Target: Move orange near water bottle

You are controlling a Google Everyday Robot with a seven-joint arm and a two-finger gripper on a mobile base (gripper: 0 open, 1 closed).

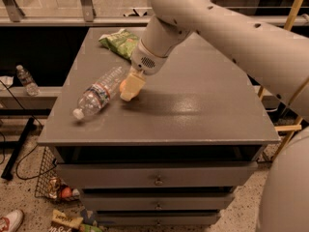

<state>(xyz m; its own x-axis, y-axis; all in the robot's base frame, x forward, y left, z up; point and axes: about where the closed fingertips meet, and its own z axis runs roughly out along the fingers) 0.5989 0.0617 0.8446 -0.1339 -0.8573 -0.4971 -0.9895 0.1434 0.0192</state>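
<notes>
The water bottle (98,93) lies on its side on the grey cabinet top (193,100), white cap towards the front left. My gripper (131,89) hangs from the big pale arm just right of the bottle's base end, low over the top. Its cream fingers (133,85) are opening at the orange (123,84), which peeks out on their left side, close beside the bottle. Most of the orange is hidden by the fingers.
A green crinkly snack bag (120,41) lies at the back left of the top. A small clear bottle (26,79) stands on a low shelf far left. Drawers are below the top; a wire basket (53,185) and litter sit on the floor at left.
</notes>
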